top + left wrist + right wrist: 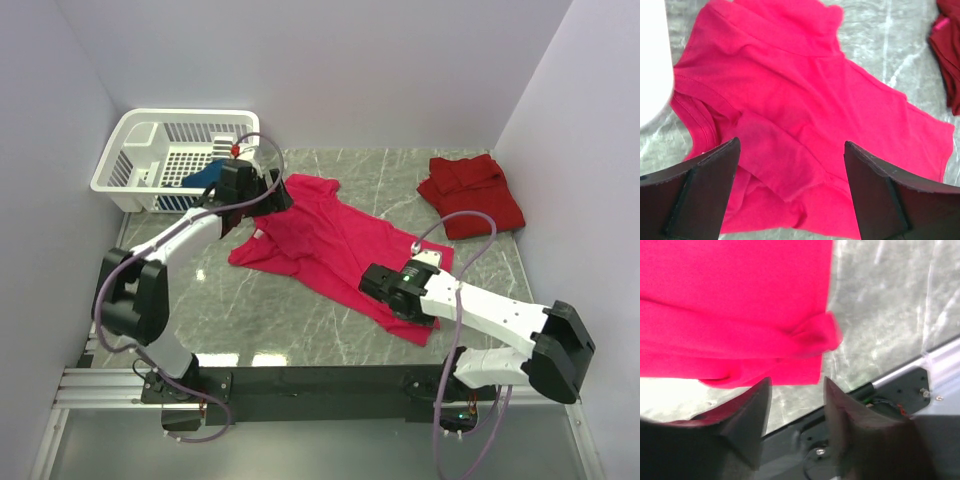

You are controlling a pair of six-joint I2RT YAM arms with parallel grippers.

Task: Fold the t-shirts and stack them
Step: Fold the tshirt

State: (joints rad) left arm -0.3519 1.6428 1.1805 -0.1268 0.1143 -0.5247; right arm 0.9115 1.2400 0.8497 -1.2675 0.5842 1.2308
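Grey-green marble table (250, 310) between white walls, from above: the magenta t-shirt (330, 235) lies spread at the middle. The dark red t-shirt (470, 195) sits folded at the far right, and the dark blue t-shirt (205, 177) lies in the white basket (175, 113) at the far left. The left gripper (268, 196) is over the magenta shirt's far-left end, the right gripper (370, 282) over its near-right part.

Left wrist: the left gripper (791, 145) is spread wide and empty above the magenta t-shirt (805, 85); the dark red t-shirt (947, 60) shows at the right edge.

Right wrist: the right gripper (796, 382) stands partly apart, holding nothing, just short of the magenta t-shirt's (730, 300) hem.
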